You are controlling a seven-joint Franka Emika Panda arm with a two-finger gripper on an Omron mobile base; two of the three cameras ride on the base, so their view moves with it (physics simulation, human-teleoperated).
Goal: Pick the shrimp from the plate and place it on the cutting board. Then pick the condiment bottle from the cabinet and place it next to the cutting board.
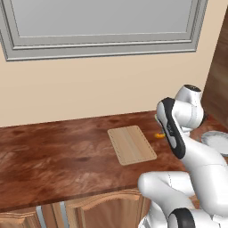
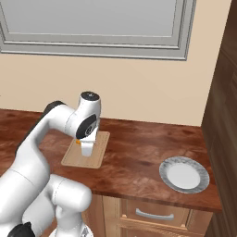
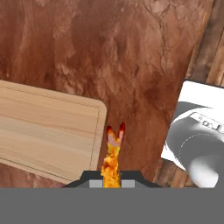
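In my hand view the cutting board (image 3: 46, 131) lies left, on the wooden counter (image 3: 131, 52). My gripper (image 3: 112, 178) is clamped on the shrimp (image 3: 113, 155), held above bare counter just beside the board's corner. Arm is bent forward, wrist pointing down. Plate (image 2: 184, 174) sits well right.

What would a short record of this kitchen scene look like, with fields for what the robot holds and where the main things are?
gripper: shut on the shrimp, held above the counter
shrimp position: just beside the edge of the cutting board, not yet over it
cutting board: flat on the counter, bare
plate: on the counter toward the cabinet side, empty
condiment bottle: cannot tell
step done: shrimp lifted off the plate
step left: shrimp onto the board
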